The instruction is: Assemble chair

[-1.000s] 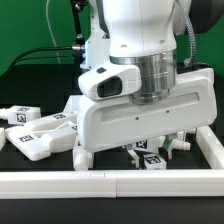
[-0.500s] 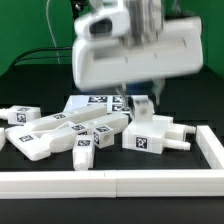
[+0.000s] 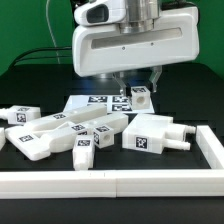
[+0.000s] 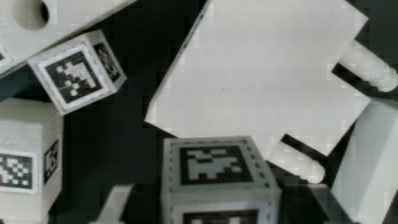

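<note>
The hand (image 3: 139,87) is half shut around one small tagged chair piece (image 3: 142,97), held up above the worktop (image 3: 150,162) where the other chair parts (image 3: 55,135) lie jumbled, so next I think it must carry this piece away from the big block (image 3: 148,136).

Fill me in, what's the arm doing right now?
The gripper hangs above the table, shut on a small tagged chair part. The seat block and a pile of other parts lie on the table below, inside the border rail. The marker board lies behind them.
</note>
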You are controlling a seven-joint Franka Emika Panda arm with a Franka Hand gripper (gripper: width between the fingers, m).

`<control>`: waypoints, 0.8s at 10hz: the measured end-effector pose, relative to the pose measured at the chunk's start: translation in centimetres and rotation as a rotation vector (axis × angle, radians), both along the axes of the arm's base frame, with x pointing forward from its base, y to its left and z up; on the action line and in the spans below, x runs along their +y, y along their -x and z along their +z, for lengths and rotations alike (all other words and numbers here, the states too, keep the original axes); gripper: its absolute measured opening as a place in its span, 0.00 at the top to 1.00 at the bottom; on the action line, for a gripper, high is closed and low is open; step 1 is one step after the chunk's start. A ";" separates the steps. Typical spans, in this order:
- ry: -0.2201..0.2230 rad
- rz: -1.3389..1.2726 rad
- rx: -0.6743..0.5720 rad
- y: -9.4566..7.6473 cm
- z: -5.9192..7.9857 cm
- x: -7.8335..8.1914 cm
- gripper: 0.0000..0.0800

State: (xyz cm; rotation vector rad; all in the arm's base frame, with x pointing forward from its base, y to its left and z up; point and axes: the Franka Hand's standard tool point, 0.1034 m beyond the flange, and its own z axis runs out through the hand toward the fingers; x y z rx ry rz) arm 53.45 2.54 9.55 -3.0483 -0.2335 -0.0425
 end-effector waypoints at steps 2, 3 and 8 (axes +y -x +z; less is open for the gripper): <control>0.003 0.002 0.014 4.2 -0.1 -1.6 0.65; 0.015 -0.007 0.006 6.8 -0.4 -2.9 0.65; 0.029 -0.003 -0.012 9.5 -1.9 -2.3 0.65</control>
